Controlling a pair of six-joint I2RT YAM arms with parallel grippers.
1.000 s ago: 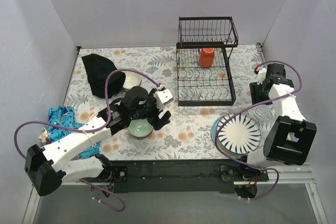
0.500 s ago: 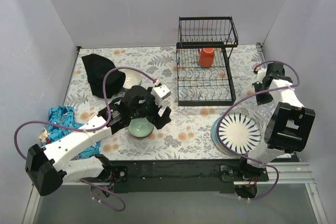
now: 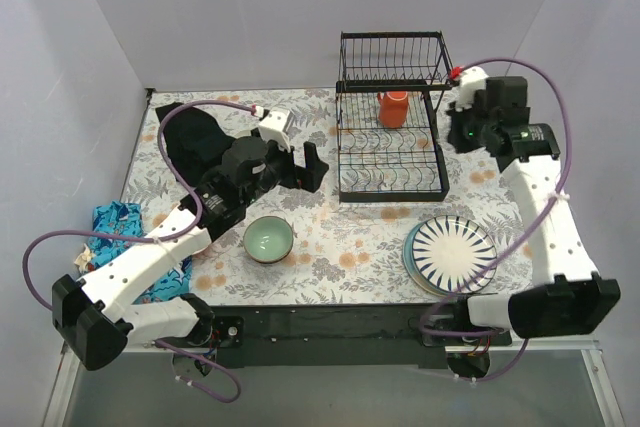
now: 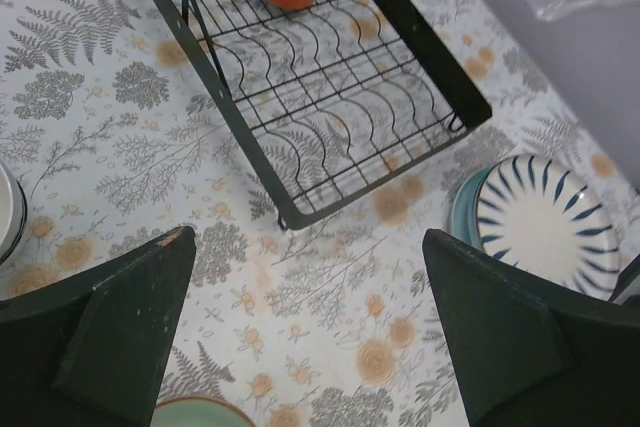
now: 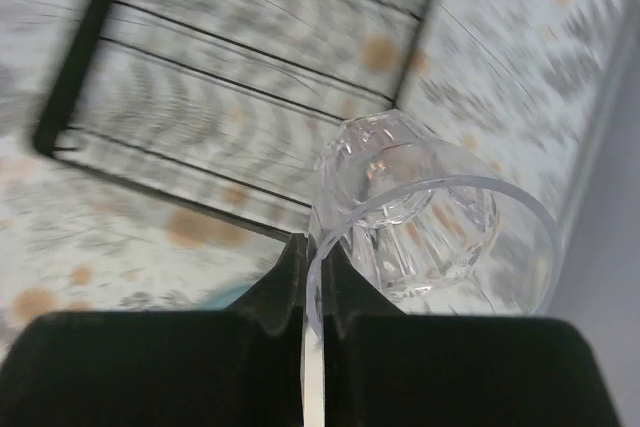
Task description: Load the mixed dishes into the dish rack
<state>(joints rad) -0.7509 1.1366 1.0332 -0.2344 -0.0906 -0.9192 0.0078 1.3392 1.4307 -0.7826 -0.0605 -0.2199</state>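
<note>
The black wire dish rack [image 3: 390, 147] stands at the back, and an orange mug [image 3: 392, 108] sits on its lower tray. My left gripper [image 3: 301, 169] hovers open and empty just left of the rack [image 4: 320, 97], above the table. The pale-green-inside bowl [image 3: 268, 239] rests on the table below and in front of it, showing as a sliver [image 4: 200, 413] in the left wrist view. A striped plate [image 3: 455, 252] lies front right on a teal plate. My right gripper [image 5: 315, 247] is shut on the rim of a clear glass [image 5: 420, 207], held up by the rack's right side [image 3: 462, 122].
A black cloth [image 3: 190, 137] lies at the back left and a blue patterned cloth [image 3: 115, 222] at the left edge. A white bowl's rim [image 4: 8, 212] shows at the left of the left wrist view. White walls enclose the table on three sides.
My left gripper moved away from the green-inside bowl, opened wide and rose back toward the rack. My right arm closed on the clear glass and swung it up beside the rack.
</note>
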